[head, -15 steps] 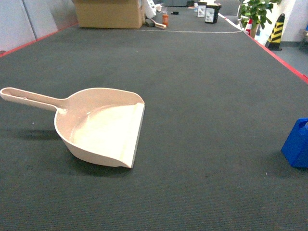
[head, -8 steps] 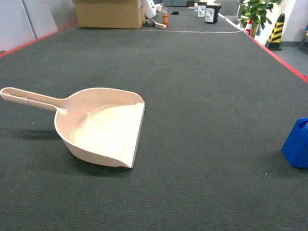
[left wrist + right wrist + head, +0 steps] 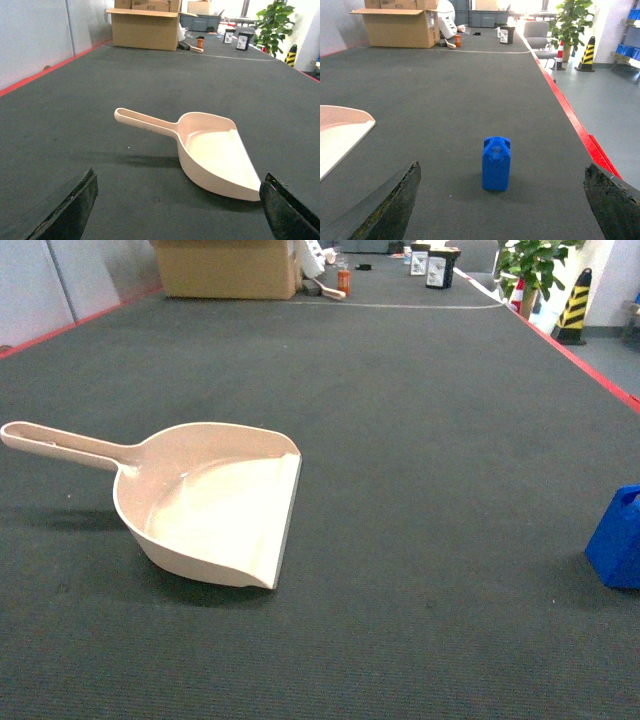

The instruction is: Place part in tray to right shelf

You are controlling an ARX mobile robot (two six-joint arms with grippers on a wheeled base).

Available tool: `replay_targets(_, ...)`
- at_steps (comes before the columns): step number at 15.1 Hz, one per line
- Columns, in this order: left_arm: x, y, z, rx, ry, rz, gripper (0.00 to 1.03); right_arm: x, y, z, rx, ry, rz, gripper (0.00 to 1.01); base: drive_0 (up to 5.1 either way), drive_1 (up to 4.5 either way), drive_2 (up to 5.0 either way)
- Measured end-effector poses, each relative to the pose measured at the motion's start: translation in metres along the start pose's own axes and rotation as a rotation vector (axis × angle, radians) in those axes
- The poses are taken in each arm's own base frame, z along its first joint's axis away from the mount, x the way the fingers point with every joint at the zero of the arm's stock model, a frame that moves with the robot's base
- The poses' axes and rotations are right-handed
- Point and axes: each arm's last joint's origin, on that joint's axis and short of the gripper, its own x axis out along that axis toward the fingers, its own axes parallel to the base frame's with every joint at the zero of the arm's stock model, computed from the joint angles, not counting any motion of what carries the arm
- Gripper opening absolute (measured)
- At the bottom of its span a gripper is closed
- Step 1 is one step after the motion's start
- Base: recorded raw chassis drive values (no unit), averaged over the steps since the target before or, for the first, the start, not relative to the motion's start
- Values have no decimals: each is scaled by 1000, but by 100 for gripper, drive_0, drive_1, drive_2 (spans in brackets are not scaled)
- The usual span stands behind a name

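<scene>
- Blue plastic part (image 3: 496,163) stands upright on the dark counter (image 3: 420,440), well apart from the cream tray (image 3: 215,505); the tray is empty.
- Change since the earlier frames: the part stayed in place in the head view; the tray did not move.
- Left tool (image 3: 177,205) and right tool (image 3: 500,202): both wide open, holding nothing.
- Judgement: grasp not yet begun.
</scene>
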Motion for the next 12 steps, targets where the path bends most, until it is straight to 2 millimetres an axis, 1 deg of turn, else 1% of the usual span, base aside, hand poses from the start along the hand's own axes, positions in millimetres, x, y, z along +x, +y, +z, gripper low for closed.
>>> replay_targets(12,0,0,0,0,0,0,98,0,0,0,0,0,0,98,0,0,0)
